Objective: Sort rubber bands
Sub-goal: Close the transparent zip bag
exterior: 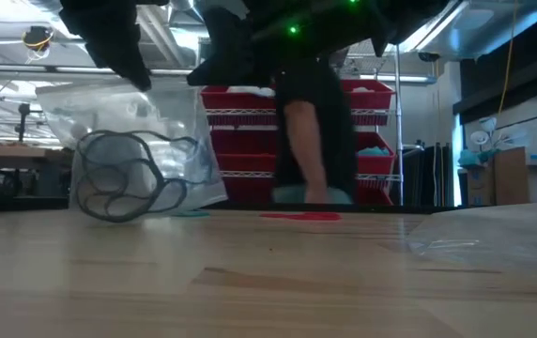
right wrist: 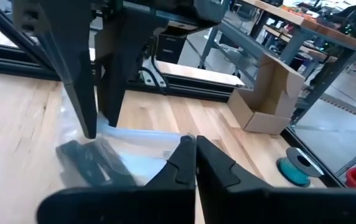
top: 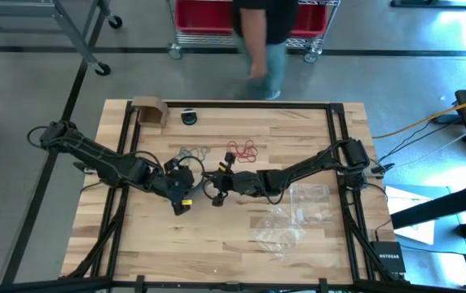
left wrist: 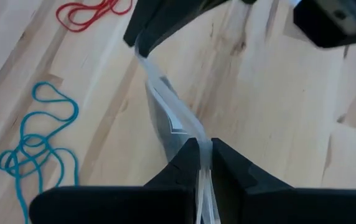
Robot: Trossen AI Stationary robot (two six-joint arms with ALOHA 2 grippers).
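Observation:
A clear plastic zip bag hangs between my two grippers above the table's middle, with a bunch of black rubber bands inside it. My left gripper is shut on one end of the bag's top edge. My right gripper is shut on the other end. Teal rubber bands and red rubber bands lie loose on the table just beyond the grippers, toward the far edge. My left gripper pinches the bag's top edge between its two fingers, which slant down toward the table. The edge runs as a taut, twisted strip to the other gripper. The bag hangs below. My right gripper pinches the other end of the bag's top edge between its shut fingers, coming from the table's right. The bag's body with the black bands sags below it. Whether its bottom touches the table, I cannot tell.
More clear zip bags lie on the table's right near part. A small cardboard box and a roll of tape stand at the far edge. A person stands beyond the far edge, before a cart of red bins.

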